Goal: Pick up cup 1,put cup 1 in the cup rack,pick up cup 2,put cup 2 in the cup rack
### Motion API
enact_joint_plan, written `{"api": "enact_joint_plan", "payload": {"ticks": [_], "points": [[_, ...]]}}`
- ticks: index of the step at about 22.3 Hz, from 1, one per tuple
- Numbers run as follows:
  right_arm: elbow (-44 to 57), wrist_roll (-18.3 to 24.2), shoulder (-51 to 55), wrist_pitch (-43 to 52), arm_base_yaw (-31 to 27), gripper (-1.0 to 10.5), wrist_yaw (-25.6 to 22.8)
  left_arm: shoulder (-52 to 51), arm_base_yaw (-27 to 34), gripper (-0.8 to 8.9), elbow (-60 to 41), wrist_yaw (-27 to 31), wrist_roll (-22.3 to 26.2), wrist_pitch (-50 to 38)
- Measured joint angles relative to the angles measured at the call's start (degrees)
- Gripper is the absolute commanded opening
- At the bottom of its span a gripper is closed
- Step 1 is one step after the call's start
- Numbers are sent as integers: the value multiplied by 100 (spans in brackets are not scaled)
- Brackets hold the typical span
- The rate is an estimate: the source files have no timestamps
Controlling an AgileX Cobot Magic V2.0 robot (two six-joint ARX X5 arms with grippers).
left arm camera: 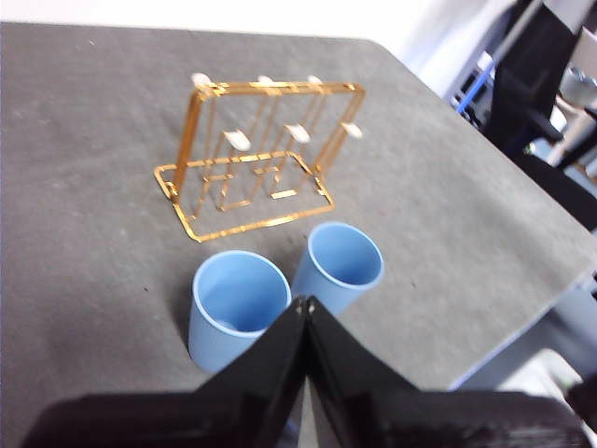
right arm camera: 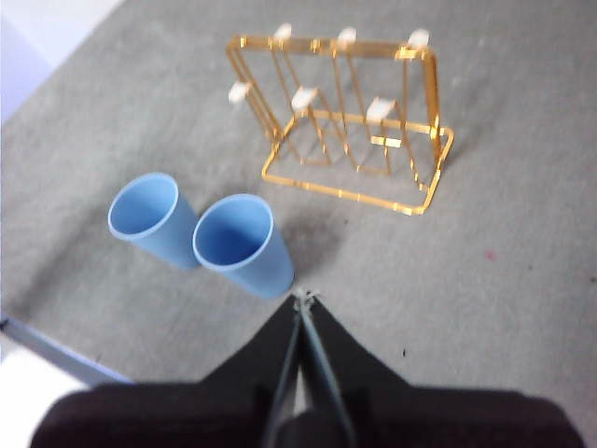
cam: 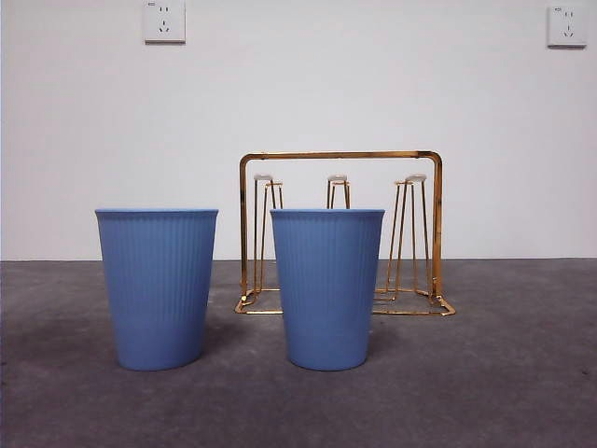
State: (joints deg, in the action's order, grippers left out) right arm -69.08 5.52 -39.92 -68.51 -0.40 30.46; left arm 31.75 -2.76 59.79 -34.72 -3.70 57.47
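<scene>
Table (cam: 522, 392): grey mat. Cup rack (cam: 340, 233) stands at the far middle, pegs bare. Two blue cups upright near it, side by side but apart: left cup (cam: 157, 285), right cup (cam: 326, 285), which stands just in front of the rack. Left gripper (left arm camera: 306, 303) and right gripper (right arm camera: 303, 297) hang high above, jaws pressed together, holding nothing. Judgement: nothing done; both picks and placements remain.

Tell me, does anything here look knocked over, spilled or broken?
Nothing stands out. Both blue cups, the left cup and the right cup, stand upright and empty on the grey table. The gold cup rack stands straight behind them, its pegs bare. The left gripper and right gripper hang shut, holding nothing.
</scene>
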Motion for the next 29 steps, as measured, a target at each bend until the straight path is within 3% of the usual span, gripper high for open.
{"api": "enact_joint_plan", "payload": {"ticks": [8, 10, 11, 12, 13, 19, 25, 27, 29], "points": [[-219, 157, -179, -216, 0, 27, 2, 286, -192, 30, 125, -2, 173, 170], [-223, 162, -179, -214, 0, 225, 2, 302, -192, 295, 125, -2, 175, 170], [-227, 162, -199, -199, 0, 368, 2, 302, -192, 531, 125, -2, 175, 166], [-227, 162, -223, -175, 0, 480, 7, 304, -192, 654, 125, -2, 175, 162], [-227, 157, -264, -173, 0, 549, 74, 304, -192, 686, 125, -2, 166, 131], [-227, 81, -708, 37, 35, 540, 704, 498, -221, 687, 127, -527, 98, -140], [-297, -216, -1646, 616, 710, 536, 728, 787, -417, 687, 129, -1095, 4, -310], [-304, -422, -2159, 929, 1156, 535, 476, 890, -417, 687, 129, -1235, -2, -310], [-304, -581, -2691, 1132, 1716, 536, -92, 951, -422, 687, 129, -1362, -37, -326]]}}
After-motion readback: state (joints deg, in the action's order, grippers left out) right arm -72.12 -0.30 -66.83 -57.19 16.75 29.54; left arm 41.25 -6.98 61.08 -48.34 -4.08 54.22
